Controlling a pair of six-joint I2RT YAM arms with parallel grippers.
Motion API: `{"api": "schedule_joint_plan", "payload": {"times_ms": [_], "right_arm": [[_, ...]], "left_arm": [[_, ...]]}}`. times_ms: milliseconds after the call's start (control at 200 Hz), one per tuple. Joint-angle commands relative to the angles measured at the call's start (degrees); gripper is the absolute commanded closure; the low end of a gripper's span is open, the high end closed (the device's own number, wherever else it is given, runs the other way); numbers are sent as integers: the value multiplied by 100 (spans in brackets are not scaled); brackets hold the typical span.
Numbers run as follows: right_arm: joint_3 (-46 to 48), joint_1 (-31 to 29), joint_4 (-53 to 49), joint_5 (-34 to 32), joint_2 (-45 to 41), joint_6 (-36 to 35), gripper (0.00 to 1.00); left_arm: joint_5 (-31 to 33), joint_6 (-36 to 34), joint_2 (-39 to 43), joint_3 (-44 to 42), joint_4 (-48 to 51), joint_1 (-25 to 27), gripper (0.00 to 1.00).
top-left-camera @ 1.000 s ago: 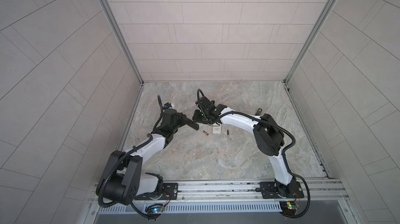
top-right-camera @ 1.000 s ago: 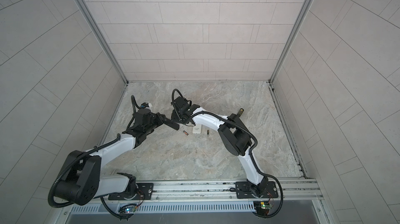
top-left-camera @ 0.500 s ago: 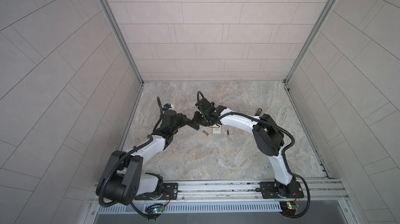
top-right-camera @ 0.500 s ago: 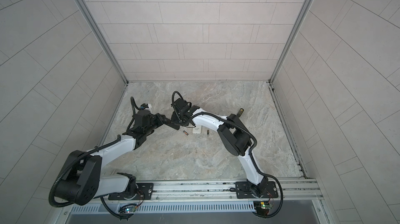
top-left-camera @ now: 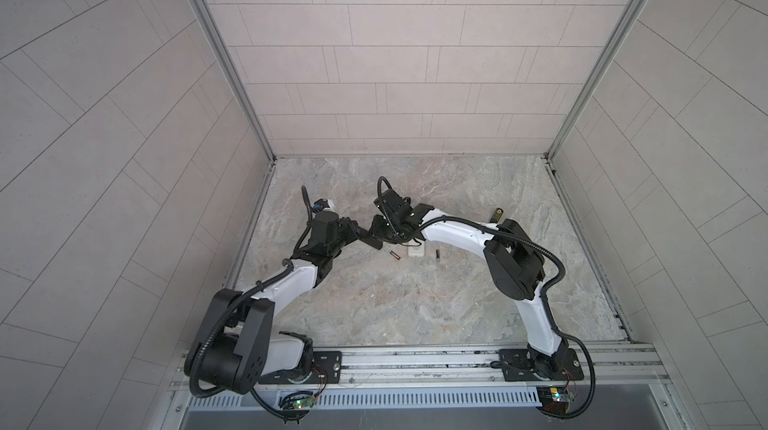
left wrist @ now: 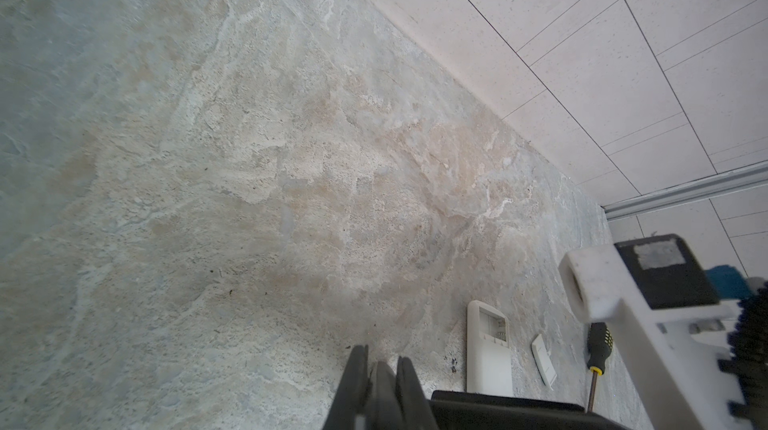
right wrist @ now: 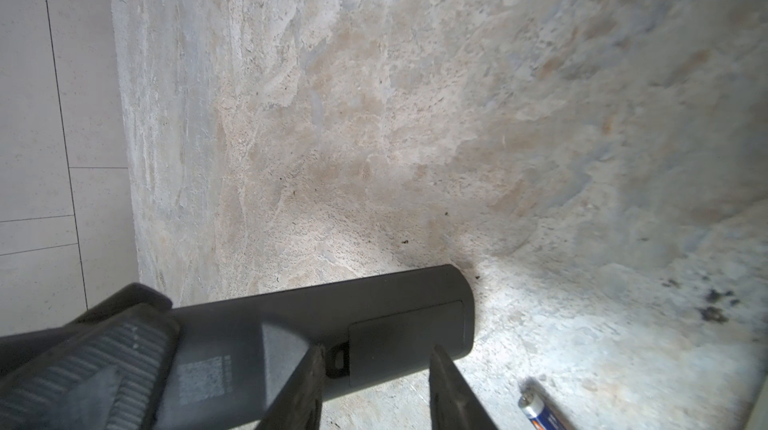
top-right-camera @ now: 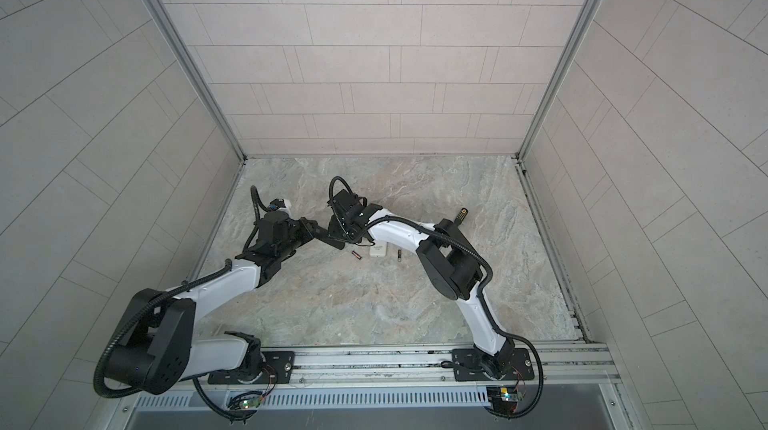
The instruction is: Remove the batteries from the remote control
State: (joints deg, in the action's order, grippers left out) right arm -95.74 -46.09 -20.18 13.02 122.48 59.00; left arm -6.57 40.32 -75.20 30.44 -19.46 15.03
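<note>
A black remote control [right wrist: 332, 324] is held off the table, its back facing the right wrist view with the battery cover [right wrist: 405, 336] closed. My left gripper [left wrist: 381, 361] is shut on one end of it, and its ribbed fingers [right wrist: 104, 349] show there. My right gripper [right wrist: 376, 349] is open, its fingertips standing over the cover end, one by the latch. In both top views the two grippers [top-left-camera: 361, 232] [top-left-camera: 382, 232] meet at the left middle. Two batteries [top-left-camera: 395, 256] [top-left-camera: 437, 255] lie loose on the table; one [right wrist: 544, 411] appears beside the right jaws.
A white remote [top-left-camera: 417, 250] [left wrist: 488, 349] lies face down with its battery bay open, between the two loose batteries. Its white cover [left wrist: 543, 359] and a black-and-yellow screwdriver [top-left-camera: 496, 215] [left wrist: 598, 345] lie farther right. Tiled walls close in the marble table [top-left-camera: 415, 307].
The right gripper has edged slightly toward the black remote. Neither gripper's jaws have changed.
</note>
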Motion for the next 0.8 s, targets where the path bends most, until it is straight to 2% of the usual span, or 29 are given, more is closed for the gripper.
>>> {"api": "schedule_joint_plan", "payload": {"times_ms": [0, 315, 620, 796], "right_arm": [[17, -21, -22, -72, 143, 110, 56], [-66, -23, -74, 37, 277, 138, 56], [19, -41, 384, 319, 255, 131, 56], [-523, -96, -459, 226, 536, -97, 56]], "left_arm": [[99, -67, 24, -100, 259, 3, 100], [86, -63, 16, -86, 281, 6, 100], [21, -74, -53, -55, 260, 6, 100], [-53, -104, -83, 15, 303, 15, 100]]}}
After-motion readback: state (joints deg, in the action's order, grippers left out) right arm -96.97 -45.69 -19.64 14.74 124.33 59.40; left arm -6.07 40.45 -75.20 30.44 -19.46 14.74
